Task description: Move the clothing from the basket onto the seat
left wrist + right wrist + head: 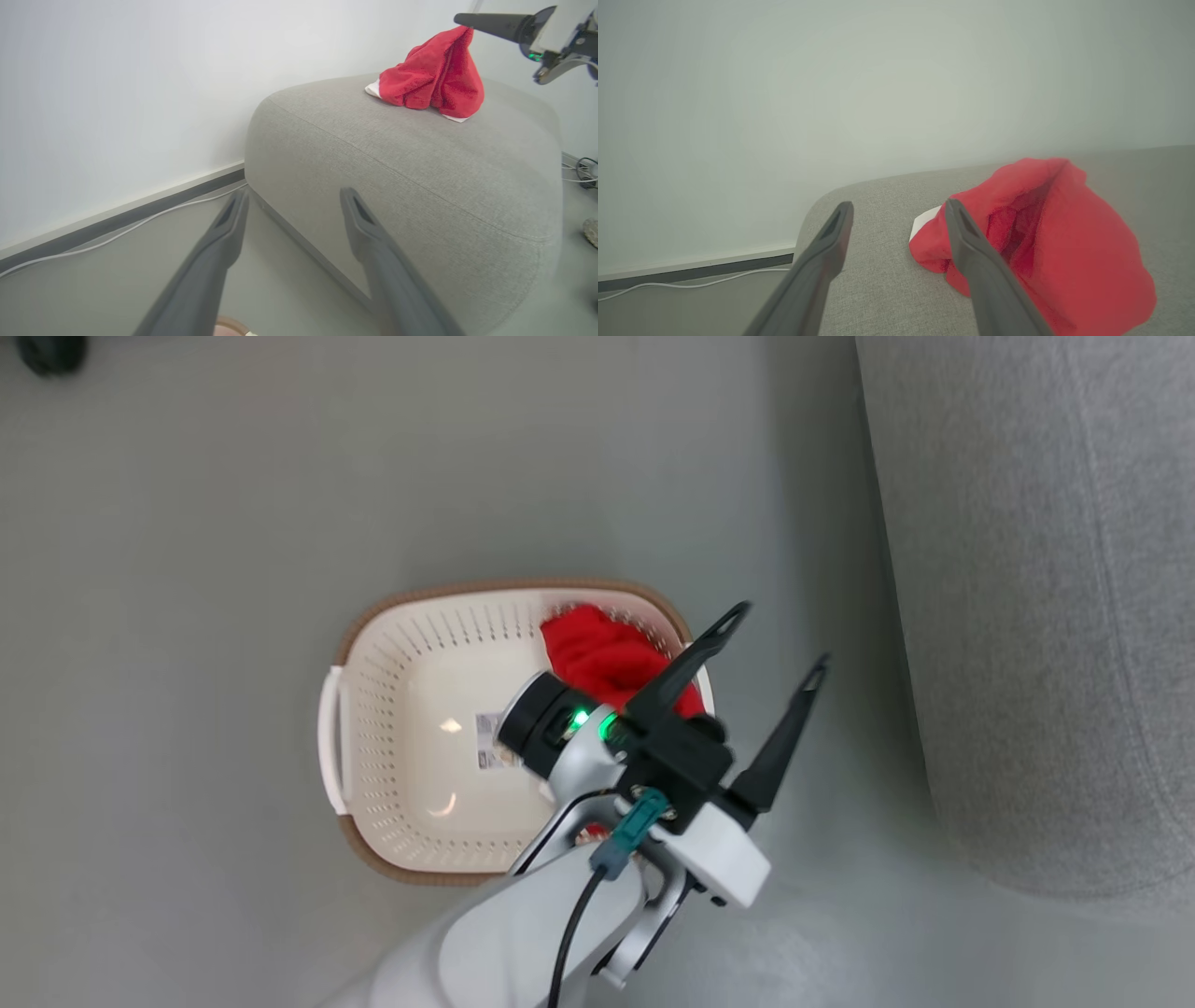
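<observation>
Hovering over the basket on the side nearest the seat, the left gripper holds its two dark fingers spread wide with nothing between them, tips pointing toward the seat. The basket stands on the pale grey floor, near the seat but apart from it. A red garment lies bunched against the basket's wall on that same side, partly hidden beneath the left gripper's wrist, and a paper label shows on the bare bottom. In the left wrist view, a second red garment sits on top of the seat, heaped into a peak with white edges showing at its base. The right gripper is over the seat; its fingers are released and parted, and that garment rests just beside and partly behind one of them, not clamped between them. In the left wrist view one fingertip meets the top of the peak; whether the cloth hangs from it I cannot tell. A white cable runs along the foot of the wall by the seat.
</observation>
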{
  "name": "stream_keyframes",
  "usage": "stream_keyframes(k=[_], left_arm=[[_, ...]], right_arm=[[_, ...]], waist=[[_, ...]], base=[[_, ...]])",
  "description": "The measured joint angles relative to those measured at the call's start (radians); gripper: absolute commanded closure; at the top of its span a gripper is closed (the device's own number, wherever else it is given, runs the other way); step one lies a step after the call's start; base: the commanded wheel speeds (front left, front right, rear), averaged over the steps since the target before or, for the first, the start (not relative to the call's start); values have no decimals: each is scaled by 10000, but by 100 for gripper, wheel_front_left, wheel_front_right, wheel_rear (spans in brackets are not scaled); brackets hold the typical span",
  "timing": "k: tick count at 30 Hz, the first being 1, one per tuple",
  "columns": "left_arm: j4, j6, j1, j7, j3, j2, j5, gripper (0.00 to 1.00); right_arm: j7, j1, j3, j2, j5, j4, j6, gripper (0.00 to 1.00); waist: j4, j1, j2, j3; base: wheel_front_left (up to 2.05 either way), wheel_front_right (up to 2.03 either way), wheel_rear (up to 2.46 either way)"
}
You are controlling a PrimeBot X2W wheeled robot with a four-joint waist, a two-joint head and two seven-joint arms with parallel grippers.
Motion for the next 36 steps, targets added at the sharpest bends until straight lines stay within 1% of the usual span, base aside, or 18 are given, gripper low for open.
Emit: stream_keyframes(k=[5,8,12,15,21,22,23,28,34,36], left_arm=[[115,-58,1234,0,1168,-27,368,0],[123,-121,1974,0,2121,-44,608,0],[173,-491,2943,2,3308,-54,1016,0],[188,-637,3628,2,4199,-67,1388,0],[173,-1118,4877,2,5944,-75,1939,0],[113,-1252,5340,4,6525,-77,2092,0],[90,-1336,5568,4,6780,-75,2130,0],[-88,-1726,6497,12,7751,-71,2337,0],[-414,-1776,7193,12,8508,-77,2631,0],[-443,-1862,7468,12,8769,-77,2646,0]], right_arm=[[0,756,307,391,19,-646,0,0],[2,1243,410,596,0,-989,-2,0],[2,1893,606,993,-6,-1313,-2,0],[2,2303,721,1269,-31,-1457,-2,0],[2,2978,1151,1900,-660,-1743,-2,0],[2,3264,1237,2196,-849,-1779,-2,0],[4,3418,1267,2345,-982,-1808,-2,0],[4,4069,1331,2989,-1089,-1879,-2,0],[6,4645,1616,3361,-1741,-1860,-2,0],[6,4810,1611,3465,-1891,-1845,-2,0]], waist=[[290,0,0,-996],[474,0,0,-1596],[719,0,0,-2355],[880,0,0,-2880],[1100,0,0,-3784],[1148,0,1,-4076],[1169,1,0,-4216],[1264,0,0,-4781],[1260,0,0,-5154],[1243,0,0,-5273]], base=[[0,0,0],[0,0,0],[0,0,0],[0,0,0],[0,0,0],[0,0,0],[0,0,0],[0,0,0],[0,0,0],[0,0,0]])
